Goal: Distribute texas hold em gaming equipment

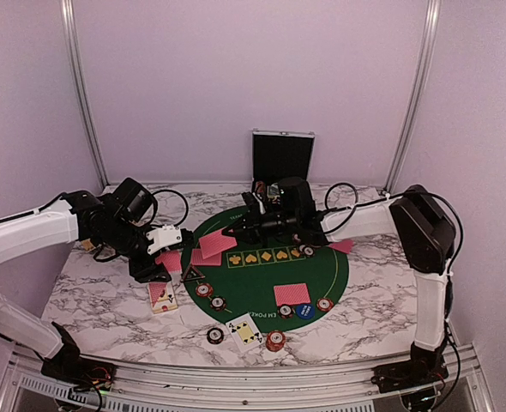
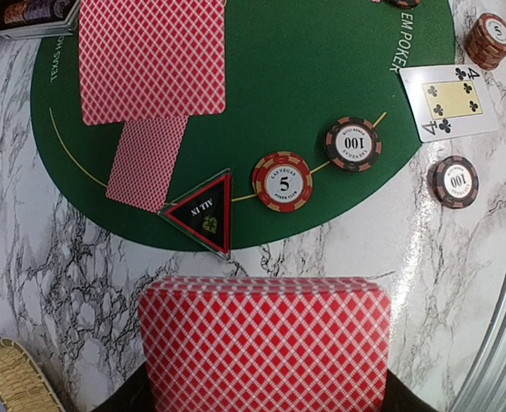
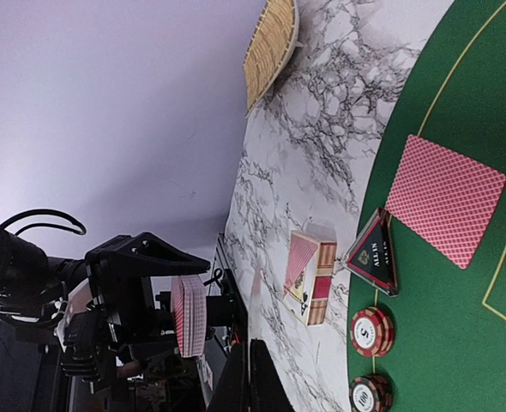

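Dealing partly done: cards [image 1: 292, 293] and chips [image 1: 204, 290] lay around the mat [image 1: 262, 279]. Left pincer [image 1: 157, 268] clamped on the deck [image 2: 266, 343] over the tabletop [image 1: 99, 300]. Right pincer [image 1: 233, 231] closed on a card above the mat. We judged more dealing was left.

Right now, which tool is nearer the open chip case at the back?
Right. The right tool hangs over the green mat, just before the case; the left tool is past the mat's left edge, farther off.

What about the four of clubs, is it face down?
No, the four of clubs lies face up, its pips and corner fours showing.
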`<state>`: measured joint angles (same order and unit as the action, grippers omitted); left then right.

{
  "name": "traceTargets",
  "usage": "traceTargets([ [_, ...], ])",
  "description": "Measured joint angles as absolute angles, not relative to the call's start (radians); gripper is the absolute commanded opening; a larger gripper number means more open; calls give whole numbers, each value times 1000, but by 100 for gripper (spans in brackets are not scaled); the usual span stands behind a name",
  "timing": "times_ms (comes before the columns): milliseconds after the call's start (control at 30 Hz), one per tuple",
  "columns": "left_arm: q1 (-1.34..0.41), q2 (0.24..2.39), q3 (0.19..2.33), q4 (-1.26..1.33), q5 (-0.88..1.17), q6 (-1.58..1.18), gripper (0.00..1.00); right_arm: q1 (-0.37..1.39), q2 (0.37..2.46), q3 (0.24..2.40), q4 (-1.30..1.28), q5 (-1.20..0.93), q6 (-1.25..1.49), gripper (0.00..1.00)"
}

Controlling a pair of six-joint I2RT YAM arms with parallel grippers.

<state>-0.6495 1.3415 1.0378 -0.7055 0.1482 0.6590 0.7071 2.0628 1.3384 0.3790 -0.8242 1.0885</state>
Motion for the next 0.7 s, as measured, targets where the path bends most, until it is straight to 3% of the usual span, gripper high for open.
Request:
traceTargets([
  [700,-645,1340,1037,-713,168,653,0,693,2537,1827,275,-684,1029,0],
])
